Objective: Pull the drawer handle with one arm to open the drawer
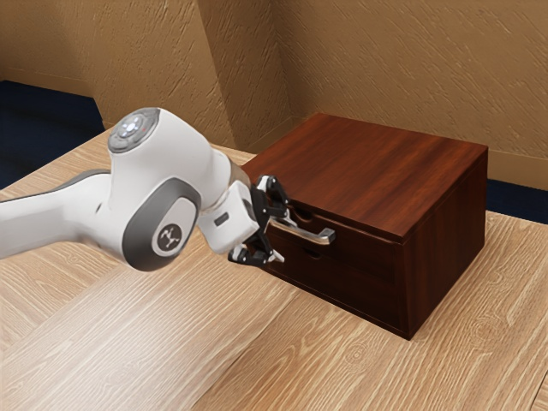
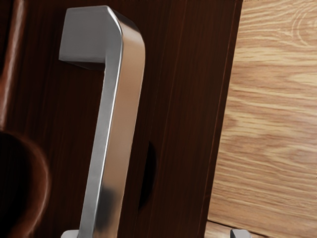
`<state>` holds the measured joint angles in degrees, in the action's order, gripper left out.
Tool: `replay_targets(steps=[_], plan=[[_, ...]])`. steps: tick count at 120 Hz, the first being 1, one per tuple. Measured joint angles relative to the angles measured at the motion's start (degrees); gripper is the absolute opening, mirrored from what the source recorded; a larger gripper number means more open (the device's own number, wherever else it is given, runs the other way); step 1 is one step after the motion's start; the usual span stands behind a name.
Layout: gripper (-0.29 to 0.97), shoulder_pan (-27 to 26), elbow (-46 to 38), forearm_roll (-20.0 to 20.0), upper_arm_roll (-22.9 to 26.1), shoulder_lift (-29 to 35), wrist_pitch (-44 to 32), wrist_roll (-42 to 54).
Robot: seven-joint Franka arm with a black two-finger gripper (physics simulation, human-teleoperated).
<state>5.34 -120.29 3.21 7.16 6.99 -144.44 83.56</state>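
Drawer (image 1: 342, 257), centre frame, looks shut. Claw (image 1: 276, 228) stands wide, straddling the handle (image 1: 301, 229). Step: grasping. Next: close, then pull toward the exterior view's lower left.

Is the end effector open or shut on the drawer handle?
Open: the end effector straddles the drawer handle, fingers wide apart above and below it.

One logo mark, no legible words

In the exterior view a small white emblem (image 1: 169, 237) sits at the centre of the dark grey round joint cap (image 1: 142, 247) on the white arm (image 1: 51, 218). It is a stylised logo of angled strokes, and no letters or numbers can be made out in it. Nothing else can be read.
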Motion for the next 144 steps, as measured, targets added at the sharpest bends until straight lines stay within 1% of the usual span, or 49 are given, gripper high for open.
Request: replay_targets(steps=[12,30,47,76,110,144], plan=[[0.33,0.08,-0.04,0.39,0.06,0.13,0.02,-0.31],[0.14,0.10,-0.15,0.59,0.15,1.22,0.18,-1.13],[0.08,-0.08,-0.86,0.53,0.14,1.90,0.28,-1.96],[0.04,-0.17,-3.94,0.44,0.08,4.67,0.23,-3.15],[0.02,-0.22,-8.63,0.44,0.04,9.43,0.37,-4.14],[-0.01,-0.26,-15.22,0.33,0.04,16.20,0.24,-5.16]])
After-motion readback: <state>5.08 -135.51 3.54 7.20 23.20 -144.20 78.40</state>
